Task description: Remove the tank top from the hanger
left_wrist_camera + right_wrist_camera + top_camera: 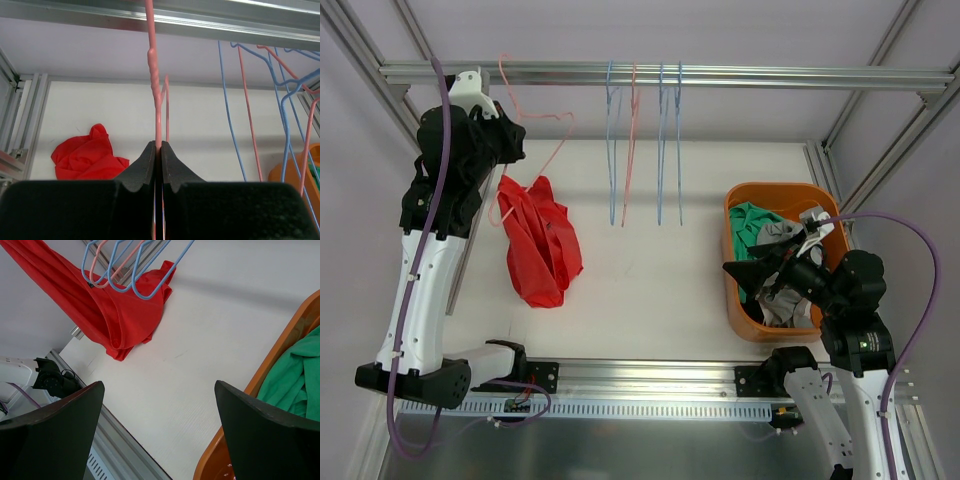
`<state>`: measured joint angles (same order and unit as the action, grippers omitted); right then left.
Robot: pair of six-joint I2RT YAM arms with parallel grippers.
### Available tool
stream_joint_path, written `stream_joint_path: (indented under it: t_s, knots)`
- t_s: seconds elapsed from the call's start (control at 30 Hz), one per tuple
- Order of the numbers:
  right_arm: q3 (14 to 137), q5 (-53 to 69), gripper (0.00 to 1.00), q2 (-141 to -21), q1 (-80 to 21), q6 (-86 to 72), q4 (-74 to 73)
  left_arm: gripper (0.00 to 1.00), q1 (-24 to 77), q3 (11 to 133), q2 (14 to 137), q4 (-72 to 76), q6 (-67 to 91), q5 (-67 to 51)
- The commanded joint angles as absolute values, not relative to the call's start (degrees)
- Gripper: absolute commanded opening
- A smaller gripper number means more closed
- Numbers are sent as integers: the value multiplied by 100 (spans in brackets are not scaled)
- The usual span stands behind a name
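Note:
The red tank top [540, 240] hangs bunched at the left, its lower end near the white table; a pink wire loop of the pink hanger [535, 115] runs round its top. My left gripper [500, 125] is raised by the rail and shut on the pink hanger's neck [154, 75], jaws pressed on the wire [159, 145]. The tank top shows low left in the left wrist view [85, 157]. My right gripper [745, 280] is open and empty [157, 385] over the orange bin, well right of the tank top [120, 315].
An orange bin [735, 200] at the right holds green [750, 225] and grey clothes. Several empty blue and pink hangers [630, 140] hang from the metal rail [770, 75]. Frame posts stand at both sides.

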<state>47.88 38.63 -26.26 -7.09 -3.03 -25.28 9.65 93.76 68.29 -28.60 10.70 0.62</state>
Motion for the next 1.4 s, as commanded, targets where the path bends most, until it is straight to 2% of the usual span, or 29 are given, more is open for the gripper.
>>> stream_joint_path:
  t_s: [0.0,0.53,0.93,1.37]
  knots:
    - [4790,4008,98,-2566,-694,-360,-2285,0,940,9440,6363,-2198,1046,-35]
    - [4808,4025,98,-2601,-694,-352,-2268,0,940,9044,5827,-1978,897,123]
    - [4816,4034,98,-2584,-694,-325,-2285,0,940,9246,6240,-1960,536,141]
    - [4764,4025,98,-2593,-703,-316,-2268,0,940,9308,6039,-1942,448,61]
